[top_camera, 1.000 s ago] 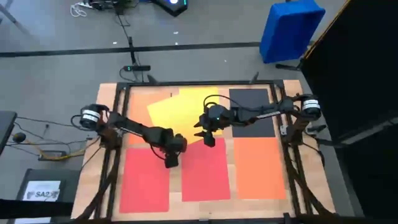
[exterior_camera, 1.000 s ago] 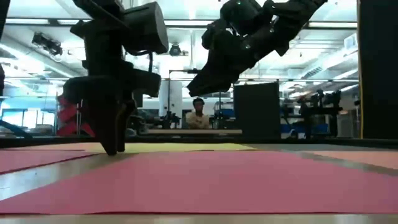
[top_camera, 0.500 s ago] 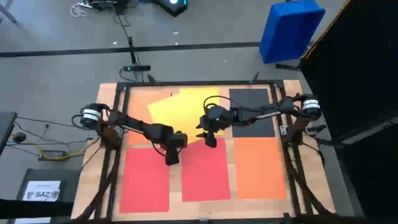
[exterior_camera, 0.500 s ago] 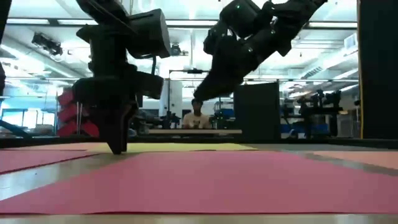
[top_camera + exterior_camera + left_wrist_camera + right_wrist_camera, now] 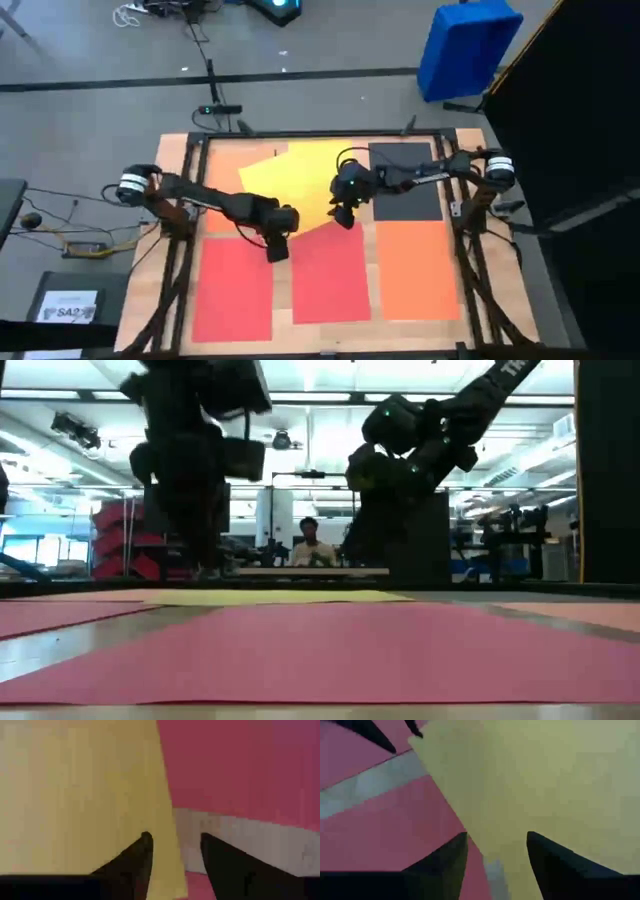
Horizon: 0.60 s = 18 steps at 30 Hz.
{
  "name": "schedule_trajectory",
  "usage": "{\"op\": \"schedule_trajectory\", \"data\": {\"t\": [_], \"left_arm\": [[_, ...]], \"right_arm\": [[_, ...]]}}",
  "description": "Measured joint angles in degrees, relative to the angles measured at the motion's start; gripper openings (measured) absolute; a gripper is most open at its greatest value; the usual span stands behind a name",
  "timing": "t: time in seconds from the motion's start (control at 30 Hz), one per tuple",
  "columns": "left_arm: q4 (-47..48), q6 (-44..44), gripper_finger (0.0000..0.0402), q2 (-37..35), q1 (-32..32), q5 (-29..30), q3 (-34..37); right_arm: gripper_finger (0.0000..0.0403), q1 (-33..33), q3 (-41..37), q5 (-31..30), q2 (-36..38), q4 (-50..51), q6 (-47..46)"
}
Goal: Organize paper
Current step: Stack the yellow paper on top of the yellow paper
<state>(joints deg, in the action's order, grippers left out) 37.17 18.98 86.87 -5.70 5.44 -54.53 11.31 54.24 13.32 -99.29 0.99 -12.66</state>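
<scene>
Yellow sheet (image 5: pixel 300 180) lies askew, overlapping red sheet (image 5: pixel 330 270).

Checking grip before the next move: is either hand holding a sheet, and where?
No, neither is. Both hands, left and right, straddle edges of the yellow sheet.

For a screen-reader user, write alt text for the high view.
Seen from above, two dark arms reach over a tilted yellow sheet at the middle of a wooden table, the left pincer at its near corner and the right pincer at its near edge. Red sheets, orange sheets and a black sheet lie around it.
</scene>
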Motion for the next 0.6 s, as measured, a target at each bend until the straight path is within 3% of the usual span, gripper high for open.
{"op": "schedule_trajectory", "data": {"t": [0.27, 0.6], "left_arm": [[-3.13, 17.54, 0.0147, -9.96, 0.14, 0.31, 12.21], [-16.98, 35.73, 0.0147, -24.58, 0.19, -4.66, 26.21]], "right_arm": [[0.0178, -0.71, -0.03, 1.29, 0.0, -1.94, -1.21], [0.0176, -2.57, -0.03, -1.65, 0.0, -9.94, -0.98]]}}
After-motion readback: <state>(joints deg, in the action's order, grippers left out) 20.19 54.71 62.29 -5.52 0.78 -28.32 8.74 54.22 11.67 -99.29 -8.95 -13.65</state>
